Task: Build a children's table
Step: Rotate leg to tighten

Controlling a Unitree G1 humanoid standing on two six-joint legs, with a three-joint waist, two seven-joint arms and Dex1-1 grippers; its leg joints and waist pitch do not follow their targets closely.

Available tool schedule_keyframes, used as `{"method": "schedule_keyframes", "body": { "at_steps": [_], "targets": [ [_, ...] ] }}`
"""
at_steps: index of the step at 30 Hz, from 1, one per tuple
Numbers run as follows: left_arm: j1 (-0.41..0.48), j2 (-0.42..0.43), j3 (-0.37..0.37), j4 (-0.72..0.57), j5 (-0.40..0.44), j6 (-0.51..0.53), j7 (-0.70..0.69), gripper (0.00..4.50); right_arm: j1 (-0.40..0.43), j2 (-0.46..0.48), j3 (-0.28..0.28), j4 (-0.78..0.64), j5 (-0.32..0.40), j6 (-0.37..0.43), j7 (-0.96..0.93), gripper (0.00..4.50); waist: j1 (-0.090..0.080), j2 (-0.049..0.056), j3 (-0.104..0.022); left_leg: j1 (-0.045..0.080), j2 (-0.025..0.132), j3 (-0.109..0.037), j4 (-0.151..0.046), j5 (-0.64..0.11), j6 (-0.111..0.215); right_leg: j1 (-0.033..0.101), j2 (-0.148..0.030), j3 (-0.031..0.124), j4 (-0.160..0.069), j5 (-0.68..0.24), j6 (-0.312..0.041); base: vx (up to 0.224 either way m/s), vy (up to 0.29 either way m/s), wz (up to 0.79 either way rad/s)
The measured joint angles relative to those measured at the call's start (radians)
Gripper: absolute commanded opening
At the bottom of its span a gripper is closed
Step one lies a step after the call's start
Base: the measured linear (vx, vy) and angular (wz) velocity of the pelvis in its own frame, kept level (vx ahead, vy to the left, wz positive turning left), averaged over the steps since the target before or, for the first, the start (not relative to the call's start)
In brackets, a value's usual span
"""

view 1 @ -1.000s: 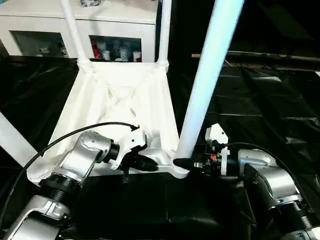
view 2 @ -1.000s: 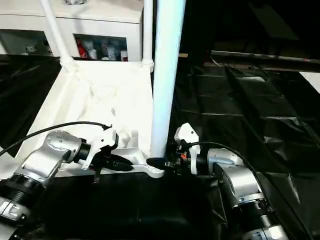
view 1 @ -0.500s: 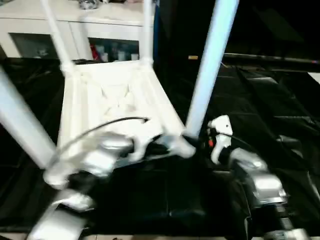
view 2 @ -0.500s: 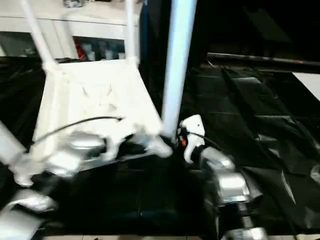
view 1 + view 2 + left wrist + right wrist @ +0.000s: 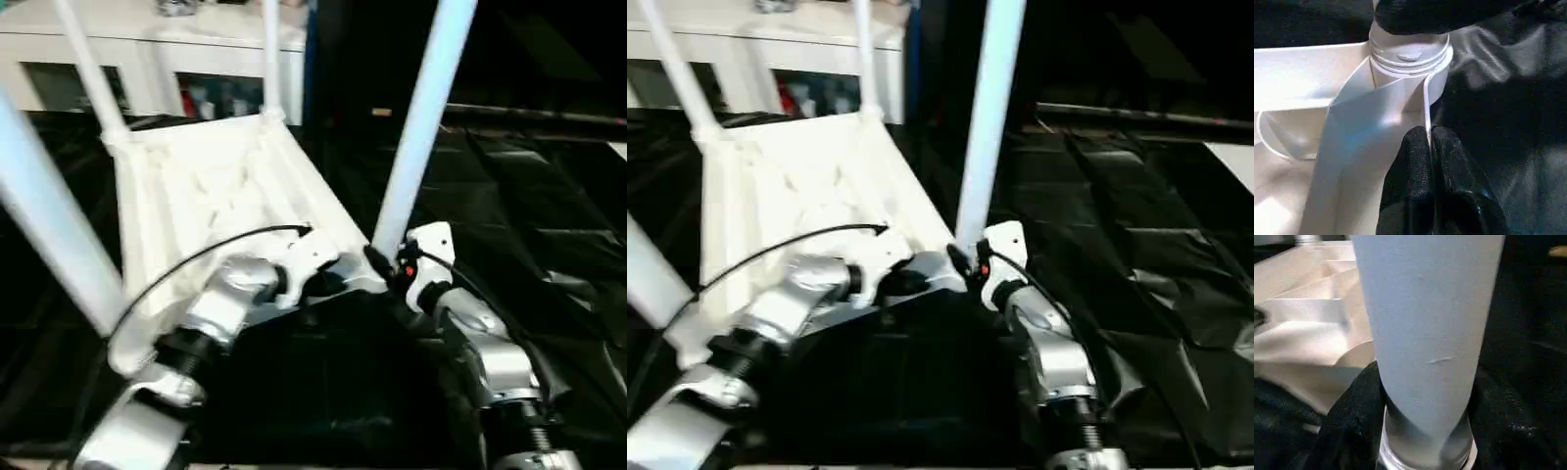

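The children's table lies upside down and tilted on the black cover, its ribbed white top [image 5: 216, 186] facing up. Two far legs [image 5: 88, 69] [image 5: 271, 54] stand in its back corners, and a third leg [image 5: 49, 225] rises at the near left. My left gripper [image 5: 328, 284] is shut on the thin near rim [image 5: 1426, 98], just beside the round corner socket [image 5: 1410, 54]. In that socket stands the near right leg [image 5: 416, 127]. My right gripper [image 5: 380, 262] is shut around this leg's base, a black finger [image 5: 1354, 406] on each side of it.
The black-covered work table [image 5: 549, 196] spreads wide to the right and in front. A white cabinet [image 5: 196, 49] with small items on its shelves stands behind the table. A dark bar [image 5: 529, 116] runs along the back right.
The table has shifted. The near right corner, with both grippers on it, has moved away from me, and the table top has turned and tilted.
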Motion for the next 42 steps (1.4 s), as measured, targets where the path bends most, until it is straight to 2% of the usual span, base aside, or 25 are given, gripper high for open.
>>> {"method": "schedule_keyframes", "body": {
  "at_steps": [3,7,11,17,19,27,34,39,42],
  "targets": [
    [0.030,0.051,0.000,-0.038,-0.022,-0.035,-0.081,0.00,0.001,-0.056,0.035,-0.021,0.028,0.026,0.113,3.00,0.001,0.001,0.000,0.000,0.000,0.000,-0.003,0.000,0.000,-0.003,0.000,-0.001,0.000,-0.002,-0.001,0.000,0.000,0.00],
    [0.075,0.118,-0.003,-0.087,-0.064,-0.068,-0.218,0.00,0.001,-0.121,0.092,-0.057,0.068,0.065,0.283,3.00,0.015,0.003,0.002,-0.001,0.001,0.000,-0.003,0.000,0.000,-0.003,0.000,-0.001,0.000,-0.004,-0.003,0.000,0.000,0.00],
    [0.099,0.171,-0.004,-0.132,-0.100,-0.034,-0.310,0.00,0.003,-0.200,0.125,-0.101,0.098,0.093,0.420,3.00,0.019,0.003,0.003,-0.002,0.000,0.002,-0.001,0.000,0.000,-0.002,-0.001,0.000,0.000,-0.004,-0.004,0.000,0.000,0.00],
    [0.120,0.200,-0.019,-0.172,-0.134,0.016,-0.383,0.00,0.007,-0.254,0.166,-0.136,0.131,0.136,0.540,3.00,0.026,0.003,0.004,-0.001,0.000,0.002,-0.001,0.000,0.000,-0.002,-0.001,0.000,0.002,-0.004,-0.004,0.000,0.000,0.00],
    [0.122,0.205,-0.019,-0.174,-0.136,0.013,-0.391,0.00,0.007,-0.265,0.173,-0.138,0.134,0.140,0.560,2.75,0.028,0.003,0.004,-0.001,0.000,0.002,-0.001,0.000,0.000,-0.002,-0.001,0.000,0.002,-0.004,-0.004,0.000,0.000,0.00],
    [0.135,0.219,-0.014,-0.195,-0.146,0.023,-0.392,0.00,0.007,-0.266,0.181,-0.145,0.136,0.147,0.577,2.24,0.032,0.003,0.004,-0.001,0.000,0.002,-0.001,0.000,0.000,-0.002,-0.001,0.000,0.003,-0.004,-0.004,0.000,0.000,0.00],
    [0.142,0.225,-0.004,-0.201,-0.148,0.036,-0.388,0.00,0.015,-0.249,0.183,-0.144,0.130,0.121,0.546,2.15,0.026,0.002,0.003,0.000,0.001,0.002,0.001,0.000,0.000,-0.002,-0.001,0.000,0.006,-0.004,-0.004,0.000,0.000,0.00],
    [0.136,0.172,0.016,-0.173,-0.129,0.028,-0.264,0.00,0.019,-0.162,0.131,-0.091,0.098,0.085,0.377,2.12,0.012,0.002,0.003,0.003,0.001,0.000,0.002,0.001,-0.003,-0.001,-0.001,0.000,0.008,-0.003,-0.005,0.000,0.000,0.00],
    [0.101,0.103,0.019,-0.122,-0.092,0.028,-0.145,0.00,0.010,-0.095,0.076,-0.055,0.070,0.081,0.207,2.08,0.006,0.002,0.003,0.003,0.001,0.000,0.003,0.002,-0.003,0.000,-0.001,0.000,0.008,-0.004,-0.002,0.000,0.000,0.00]
  ]
}}
